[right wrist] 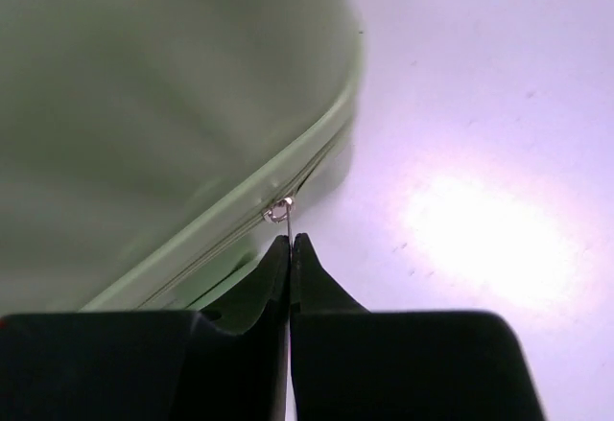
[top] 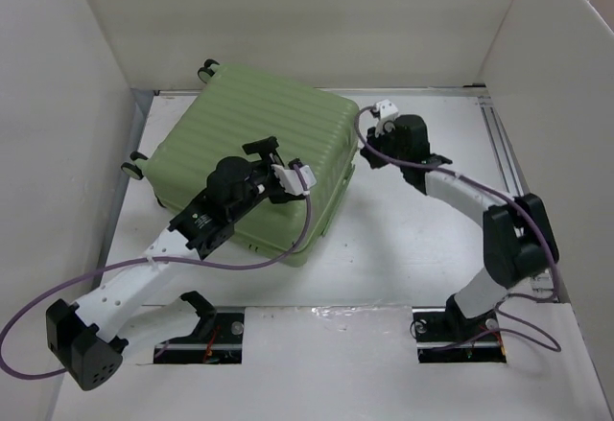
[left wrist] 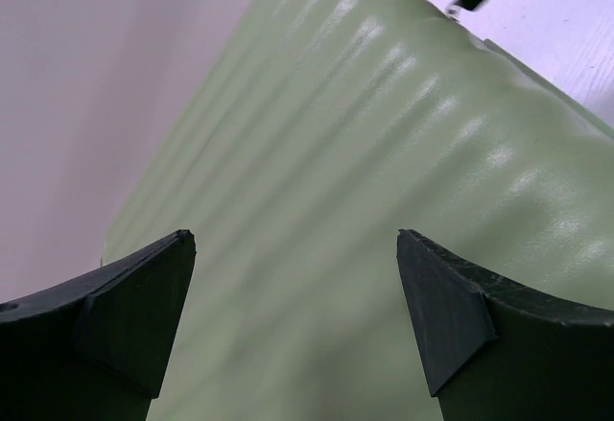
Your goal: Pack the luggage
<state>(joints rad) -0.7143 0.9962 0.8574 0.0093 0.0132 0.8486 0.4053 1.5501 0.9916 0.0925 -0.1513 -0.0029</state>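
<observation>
Luggage (top: 288,114), a light green case with a ribbed shell, lies flat and closed on the white surface (top: 403,248). It sits in the left half of the top view, turned at an angle. Its small black wheels (top: 208,69) point to the far left side.

On the left, the left end effector (top: 273,168) hangs over the top of the shell, near the right front part of the case. In the left wrist view its two dark fingers (left wrist: 144,296) are spread wide, and the ribbed green shell (left wrist: 384,152) fills the space between them. I cannot tell whether the fingertips touch the shell; nothing is held between them.

To the right, the right end effector (top: 368,156) is at the right edge of the case, low beside the side wall. In the right wrist view its fingers (right wrist: 317,287) are pressed together, and they pinch the thin metal zipper pull (right wrist: 279,212). The pull hangs on the zipper line (right wrist: 192,258) that runs along the edge of the green shell (right wrist: 144,105). The case is above and left of the fingertips, the bare surface (right wrist: 480,105) is on the right.
</observation>
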